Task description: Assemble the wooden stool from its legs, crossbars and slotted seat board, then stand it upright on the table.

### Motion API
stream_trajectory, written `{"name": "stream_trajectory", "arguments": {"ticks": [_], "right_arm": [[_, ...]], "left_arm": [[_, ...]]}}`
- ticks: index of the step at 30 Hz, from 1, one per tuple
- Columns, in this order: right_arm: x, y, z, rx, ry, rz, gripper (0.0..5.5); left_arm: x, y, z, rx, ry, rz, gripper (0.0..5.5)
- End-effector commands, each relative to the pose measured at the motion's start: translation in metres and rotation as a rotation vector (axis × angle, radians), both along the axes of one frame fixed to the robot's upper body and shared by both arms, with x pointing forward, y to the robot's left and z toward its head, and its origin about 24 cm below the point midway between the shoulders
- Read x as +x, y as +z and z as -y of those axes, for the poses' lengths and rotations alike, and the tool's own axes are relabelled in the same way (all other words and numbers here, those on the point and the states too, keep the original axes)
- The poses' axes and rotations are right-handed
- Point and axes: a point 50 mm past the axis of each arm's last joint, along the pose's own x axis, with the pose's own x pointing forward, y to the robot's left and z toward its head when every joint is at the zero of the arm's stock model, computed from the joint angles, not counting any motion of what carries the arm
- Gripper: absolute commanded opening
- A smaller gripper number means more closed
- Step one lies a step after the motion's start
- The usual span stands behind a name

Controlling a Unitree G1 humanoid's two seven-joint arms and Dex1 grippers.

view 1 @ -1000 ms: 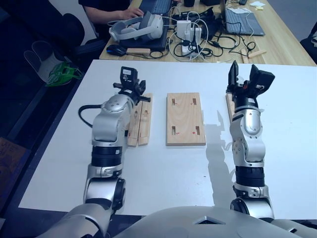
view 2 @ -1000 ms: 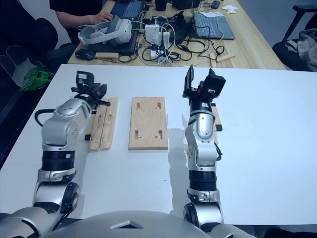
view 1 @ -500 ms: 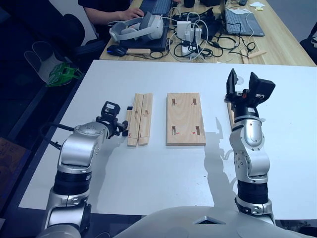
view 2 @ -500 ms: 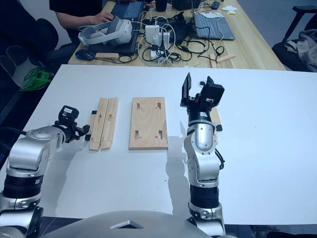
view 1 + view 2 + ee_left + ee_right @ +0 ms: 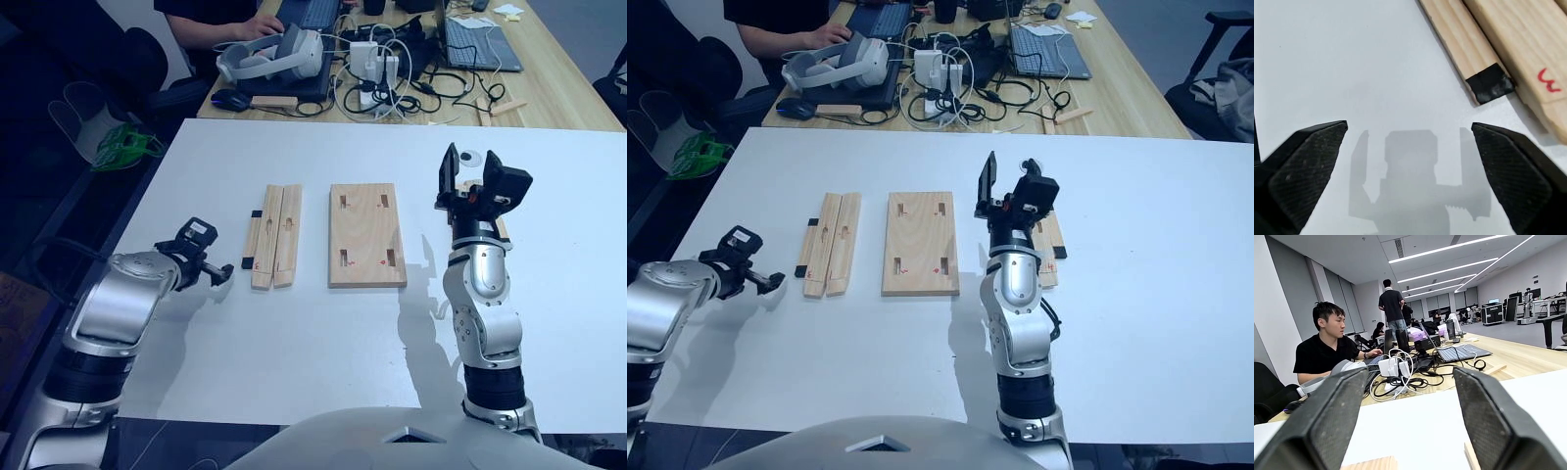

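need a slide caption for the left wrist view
Open left tool above the white table, beside wooden stool pieces, one capped in black.

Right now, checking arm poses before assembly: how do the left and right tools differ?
The left tool hangs low, pointing down at the table beside the wooden strips; the right tool stands higher, facing the far desk. Both are open and empty.

slotted seat board (image 5: 367,235): pale wood, four slots, lying flat, centre. left wooden pieces (image 5: 276,237): long, side by side, touching, flat. right wooden pieces (image 5: 1051,266): flat, partly hidden.
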Motion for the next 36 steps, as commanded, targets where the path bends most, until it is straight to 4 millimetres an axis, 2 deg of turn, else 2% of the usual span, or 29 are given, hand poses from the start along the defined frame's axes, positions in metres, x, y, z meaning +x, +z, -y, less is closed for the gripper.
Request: {"name": "stream_trajectory", "arguments": {"ticks": [1,9,14,22,28,36], "right_arm": [[-0.001,0.000,-0.013,0.125,-0.004,-0.007,3.19],[0.001,0.000,-0.015,0.135,0.015,-0.012,3.19],[0.002,0.001,-0.014,0.137,0.020,-0.011,3.19],[0.004,0.001,-0.016,0.138,0.040,-0.012,3.19],[0.003,0.001,-0.018,0.145,0.044,-0.012,3.19],[0.004,0.000,-0.018,0.150,0.050,-0.015,3.19]], "left_arm": [[-0.001,-0.001,0.009,-0.024,-0.035,-0.030,4.69],[0.002,-0.019,0.038,-0.111,-0.027,-0.040,4.69],[0.005,-0.029,0.047,-0.142,0.027,-0.034,4.69],[0.009,-0.055,0.039,-0.249,0.349,-0.110,4.69],[0.009,-0.068,0.035,-0.298,0.431,-0.191,3.81],[0.012,-0.070,0.040,-0.325,0.420,-0.195,2.59]]}}
